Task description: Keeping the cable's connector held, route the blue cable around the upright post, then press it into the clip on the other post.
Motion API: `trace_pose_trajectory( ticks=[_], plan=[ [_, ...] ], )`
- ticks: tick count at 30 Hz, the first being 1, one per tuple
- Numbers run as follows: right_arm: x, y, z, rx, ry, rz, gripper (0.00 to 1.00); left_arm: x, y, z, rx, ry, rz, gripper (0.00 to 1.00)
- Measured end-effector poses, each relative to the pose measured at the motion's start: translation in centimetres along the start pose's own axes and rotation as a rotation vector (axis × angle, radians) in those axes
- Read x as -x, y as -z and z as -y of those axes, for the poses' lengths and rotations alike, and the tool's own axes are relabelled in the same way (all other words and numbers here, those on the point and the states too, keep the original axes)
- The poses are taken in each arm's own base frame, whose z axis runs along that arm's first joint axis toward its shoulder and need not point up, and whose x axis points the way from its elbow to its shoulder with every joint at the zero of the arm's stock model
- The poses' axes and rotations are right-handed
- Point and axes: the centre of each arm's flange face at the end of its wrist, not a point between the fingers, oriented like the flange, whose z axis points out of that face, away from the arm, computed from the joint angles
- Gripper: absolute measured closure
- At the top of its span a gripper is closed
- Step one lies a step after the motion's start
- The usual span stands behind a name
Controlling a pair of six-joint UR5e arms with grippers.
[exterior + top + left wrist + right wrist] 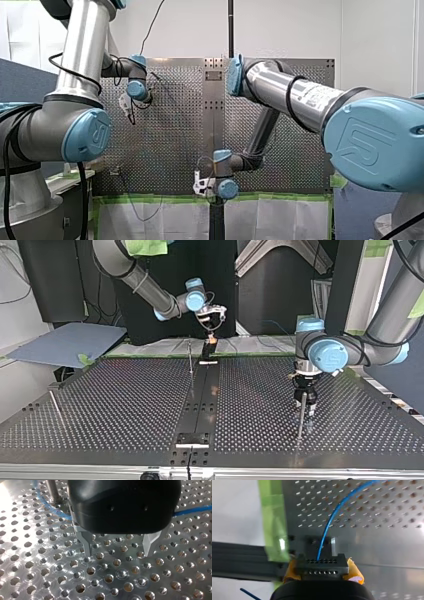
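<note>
My right claw (323,571) is clamping its yellow pads (355,573) on the black connector (312,565), holding it near the worktop's (387,542) edge, beside the green tape (274,530). The blue cable (335,515) is leaving the connector's middle and arcing away over the perforated plate. My left claw (117,546) is hanging wide open just above the worktop, with nothing between its metal fingers (86,542). Just beside it, the cable is curving around the foot of the upright post (53,491) and showing again at the claw's other side.
</note>
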Motion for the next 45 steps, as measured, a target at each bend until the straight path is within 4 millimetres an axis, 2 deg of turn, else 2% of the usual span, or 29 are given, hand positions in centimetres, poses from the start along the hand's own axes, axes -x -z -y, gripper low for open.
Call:
trace_pose_trajectory(
  ticks=[11, 15, 18, 27, 38, 45],
  plan=[
    [6.9, 1.0, -1.8, 0.034, -0.007, 0.065, 1.00, 0.0, 0.0, 0.0, 0.003, 0.000, 0.001, 0.00],
    [10.4, 2.3, -2.8, 0.049, -0.027, 0.094, 1.00, 0.0, 0.0, 0.0, 0.004, 0.000, 0.002, 0.00],
    [12.2, 3.0, -3.7, 0.060, -0.041, 0.102, 1.00, 0.0, 0.0, 0.0, 0.004, 0.000, 0.002, 0.00],
    [13.9, 3.4, -5.5, 0.087, -0.052, 0.113, 1.00, -0.1, 0.1, 0.1, 0.004, 0.000, -0.001, 0.00],
    [14.4, 3.5, -6.3, 0.100, -0.051, 0.120, 1.00, -0.1, 0.1, 0.2, 0.003, 0.000, -0.002, 0.00],
    [15.0, 4.4, -7.2, 0.115, -0.057, 0.114, 1.00, -0.1, 0.1, 0.2, 0.004, 0.003, -0.003, 0.00]
  ],
)
